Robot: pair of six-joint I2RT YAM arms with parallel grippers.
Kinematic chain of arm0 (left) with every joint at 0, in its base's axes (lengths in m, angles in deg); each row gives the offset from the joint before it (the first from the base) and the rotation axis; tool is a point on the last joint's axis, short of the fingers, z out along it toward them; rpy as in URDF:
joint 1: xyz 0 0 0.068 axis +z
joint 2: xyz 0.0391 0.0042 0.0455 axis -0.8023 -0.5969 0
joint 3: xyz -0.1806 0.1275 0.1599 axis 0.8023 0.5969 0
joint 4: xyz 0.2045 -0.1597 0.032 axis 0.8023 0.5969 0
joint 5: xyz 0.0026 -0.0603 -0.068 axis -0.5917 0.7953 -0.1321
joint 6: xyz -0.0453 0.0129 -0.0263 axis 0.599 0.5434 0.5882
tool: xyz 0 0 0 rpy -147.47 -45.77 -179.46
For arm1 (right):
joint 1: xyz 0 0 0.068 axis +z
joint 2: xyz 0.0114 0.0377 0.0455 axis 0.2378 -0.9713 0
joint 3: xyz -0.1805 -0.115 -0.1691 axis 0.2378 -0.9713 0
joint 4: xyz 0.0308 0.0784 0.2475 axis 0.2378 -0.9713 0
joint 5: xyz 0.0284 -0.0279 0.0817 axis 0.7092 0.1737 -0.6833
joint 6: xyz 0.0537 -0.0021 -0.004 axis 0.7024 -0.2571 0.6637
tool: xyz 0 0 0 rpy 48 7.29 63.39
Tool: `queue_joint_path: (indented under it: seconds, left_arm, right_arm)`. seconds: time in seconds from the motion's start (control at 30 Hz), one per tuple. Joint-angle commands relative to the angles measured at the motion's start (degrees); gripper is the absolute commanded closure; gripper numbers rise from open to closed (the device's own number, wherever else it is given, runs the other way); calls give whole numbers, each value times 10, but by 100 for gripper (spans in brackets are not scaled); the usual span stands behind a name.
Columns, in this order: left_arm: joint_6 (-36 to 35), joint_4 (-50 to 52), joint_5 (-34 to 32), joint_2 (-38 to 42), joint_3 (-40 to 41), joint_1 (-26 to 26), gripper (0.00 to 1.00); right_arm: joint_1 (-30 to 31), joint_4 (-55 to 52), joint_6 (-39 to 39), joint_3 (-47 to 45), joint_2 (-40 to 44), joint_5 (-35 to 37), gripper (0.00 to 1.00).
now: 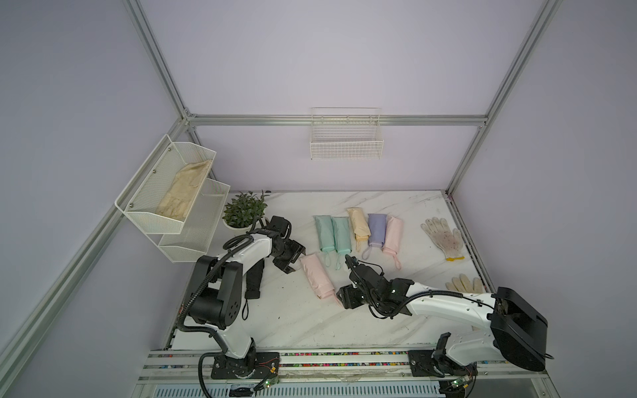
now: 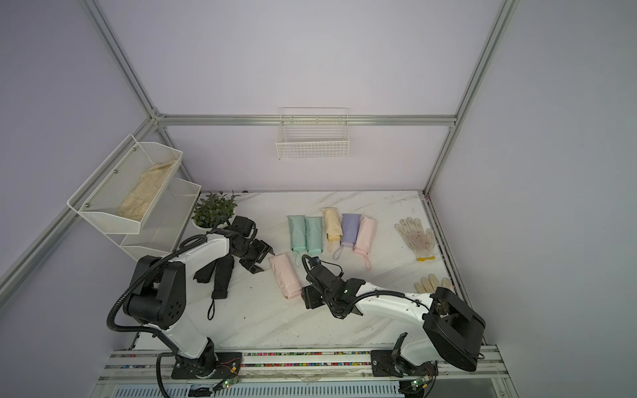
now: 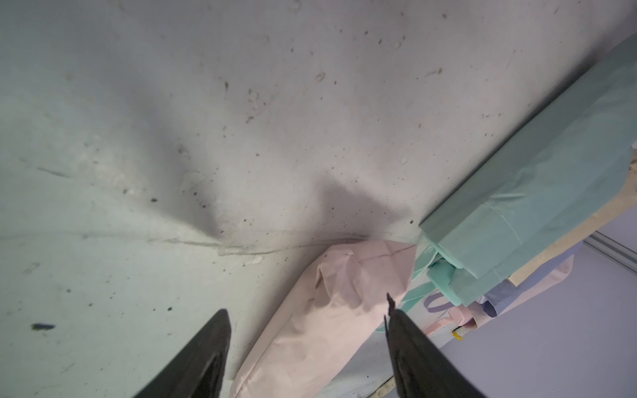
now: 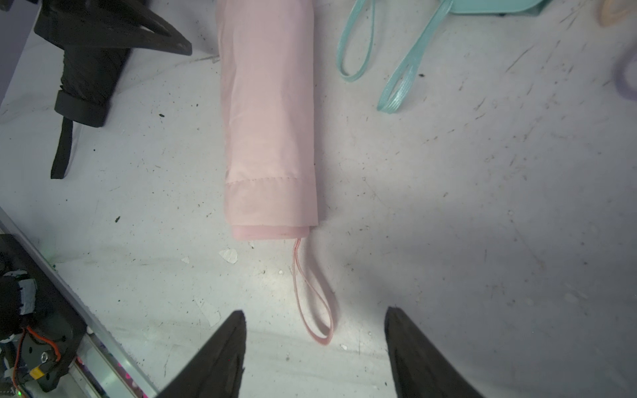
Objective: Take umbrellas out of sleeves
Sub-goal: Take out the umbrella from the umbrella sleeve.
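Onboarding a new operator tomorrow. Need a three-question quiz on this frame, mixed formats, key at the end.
1. True or false: the left pincer and the right pincer both stand open.
2. In the back row of sleeved umbrellas, which colour shows twice? A mint, B yellow, C lavender.
3. What lies on the table between the two pincers?

Key: 1 true. 2 A. 3 the pink sleeved umbrella, with its wrist loop toward the right pincer and not gripped.
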Motion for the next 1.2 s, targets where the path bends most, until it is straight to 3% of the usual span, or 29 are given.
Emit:
queue_joint_path:
  seconds: [0.0,0.47,0.7,0.87,1.17]
  left_arm:
    - [11,16,-15,-21,-46,2,28]
    - [15,47,-31,-99,-120,-11,46]
    - [21,58,-27,-116,-144,-29,46]
    - [20,68,-21,-125,-150,-33,69]
    - [13,75,-22,-123,-157,-34,98]
  right_arm:
    - [0,15,4,-4,-5,14,33]
    - [-1,25,7,-32,6,28,33]
    - [-4,27,4,-37,9,32,33]
    - [-4,27,3,-44,10,30,33]
    - [-6,27,5,-53,28,27,33]
